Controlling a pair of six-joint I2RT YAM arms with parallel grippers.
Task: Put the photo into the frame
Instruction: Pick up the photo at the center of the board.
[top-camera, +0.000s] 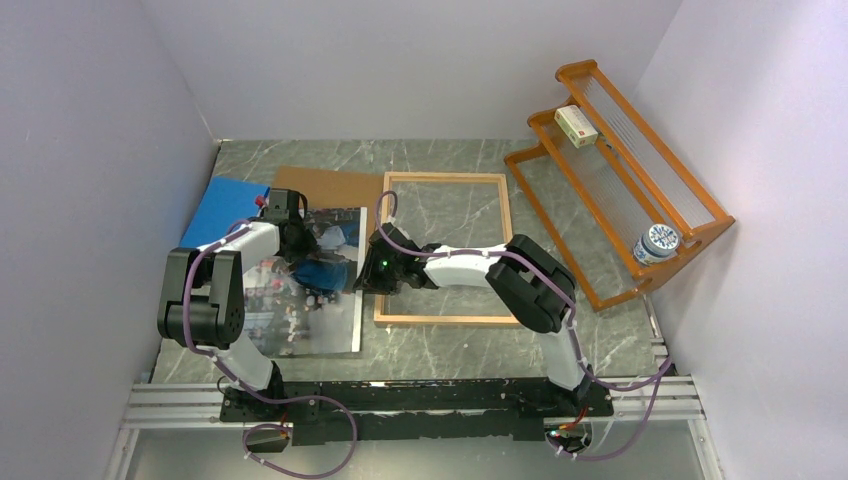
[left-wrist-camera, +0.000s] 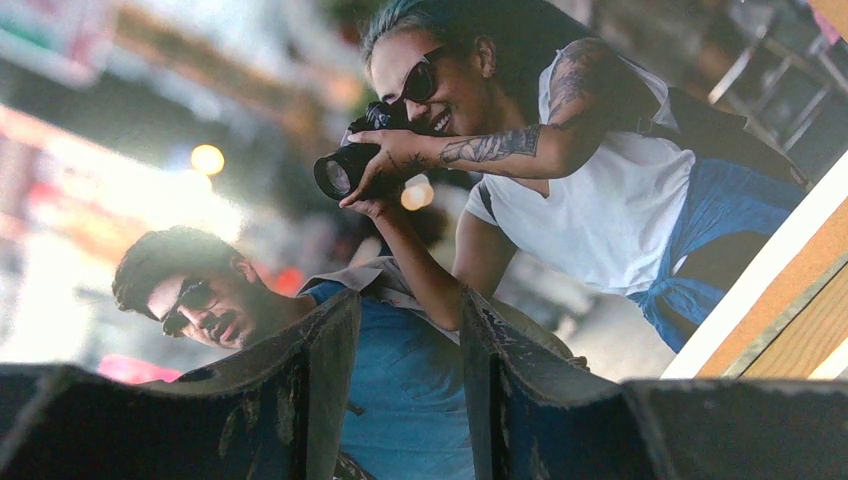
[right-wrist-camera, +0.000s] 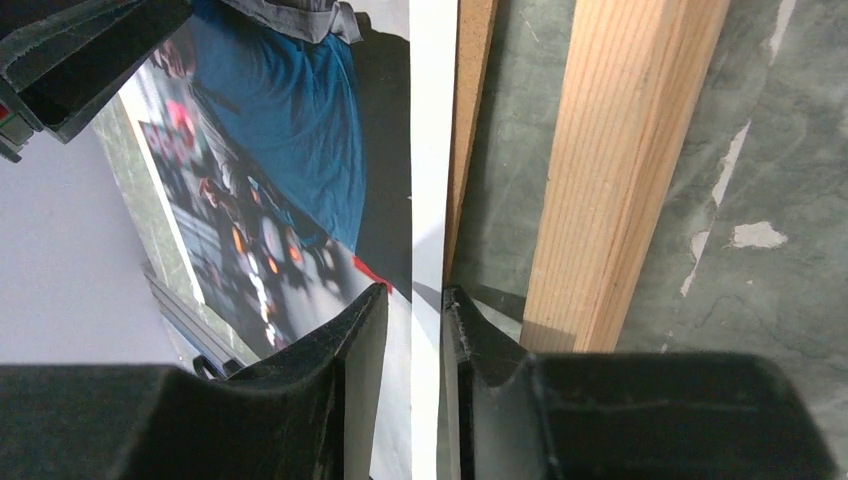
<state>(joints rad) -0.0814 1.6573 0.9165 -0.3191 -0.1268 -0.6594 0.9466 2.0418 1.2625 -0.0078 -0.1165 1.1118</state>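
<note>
jaws of the right gripper (right-wrist-camera: 413, 310) are sitting narrow astride the white right margin of the large colour print of people (top-camera: 300, 300), likely to lift it, though i cannot tell if they are pinching. the left gripper (left-wrist-camera: 410, 330), half open, is hanging over it, seemingly steadying. the print is lying face up just left of the light-orange wooden frame (top-camera: 445, 178), long axis running near-to-far.

Left gripper (left-wrist-camera: 410, 300), jaws parted, was over the photo (top-camera: 300, 320); right gripper (right-wrist-camera: 413, 292), jaws narrowly apart, straddled its edge.
</note>
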